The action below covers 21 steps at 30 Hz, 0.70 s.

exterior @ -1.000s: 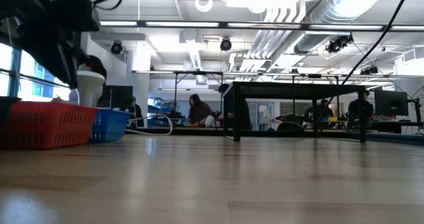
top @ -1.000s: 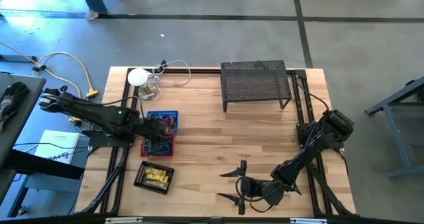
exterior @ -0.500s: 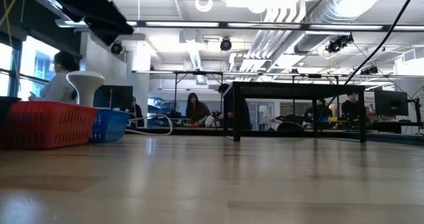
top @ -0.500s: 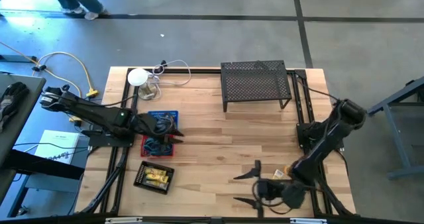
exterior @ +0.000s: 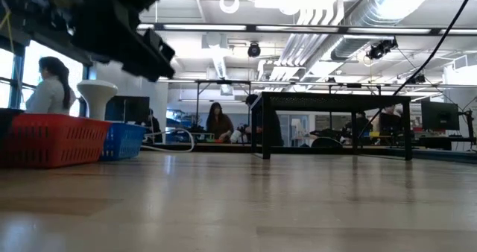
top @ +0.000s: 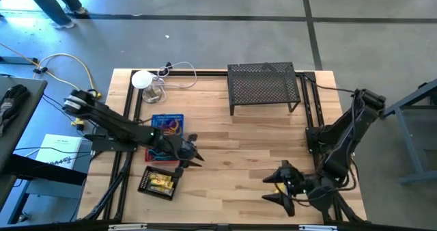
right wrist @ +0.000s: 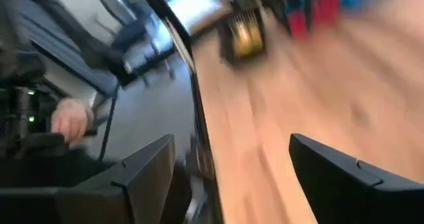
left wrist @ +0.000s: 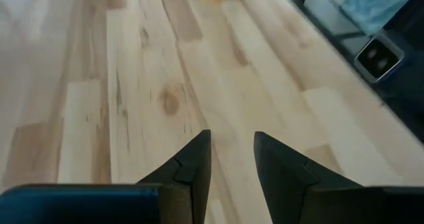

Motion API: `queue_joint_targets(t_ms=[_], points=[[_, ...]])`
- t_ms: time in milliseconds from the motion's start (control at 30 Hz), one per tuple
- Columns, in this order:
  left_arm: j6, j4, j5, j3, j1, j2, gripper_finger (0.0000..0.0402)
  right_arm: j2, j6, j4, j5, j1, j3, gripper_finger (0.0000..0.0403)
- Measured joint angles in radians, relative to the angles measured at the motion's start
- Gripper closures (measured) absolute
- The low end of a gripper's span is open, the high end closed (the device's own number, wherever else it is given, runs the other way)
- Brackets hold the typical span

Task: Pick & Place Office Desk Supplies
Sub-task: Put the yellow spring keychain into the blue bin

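Reaching across the light wooden table (top: 225, 149), the left gripper (top: 194, 156) hovers just past the inner edge of the red plastic basket (top: 156, 154), over bare boards. In its wrist view the two dark fingers (left wrist: 192, 168) stand a narrow gap apart with nothing between them. Most of the office desk supplies stay in their containers along the table's left side: a tangle of coloured loops lies in the blue plastic basket (top: 167, 122), the red basket sits touching it on the near side, mostly covered by the arm, and the short yellow-and-white tubes (top: 160, 182) rest in a black mesh tray (top: 145, 184) nearer the front edge. From table height the red basket and the blue one show side by side at the far left, with the left arm dark above them.

The right gripper (top: 280, 186) hangs near the front right corner of the table, its fingers (right wrist: 338, 168) spread wide and empty.

A big black mesh shelf (top: 263, 86) stands at the back of the table, well apart from both grippers, and a white round device (top: 142, 79) with a cable sits at the back left corner.
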Motion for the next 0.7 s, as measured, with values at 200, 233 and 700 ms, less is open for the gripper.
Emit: queue_joint_targets(t_ms=[200,233,700], points=[[0.0,0.075,0.0,0.0,0.0,0.099,0.0291,-0.001,0.52,-0.383,-0.549,-0.052,0.0,0.0118],[0.0,0.077,0.0,0.0,0.0,0.104,0.0291,0.003,0.595,-0.442,-0.619,-0.053,0.0,0.0118],[-0.008,0.102,0.001,-0.001,0.0,0.097,0.0291,0.095,0.928,-0.885,-0.752,-0.045,-0.001,0.0118]])
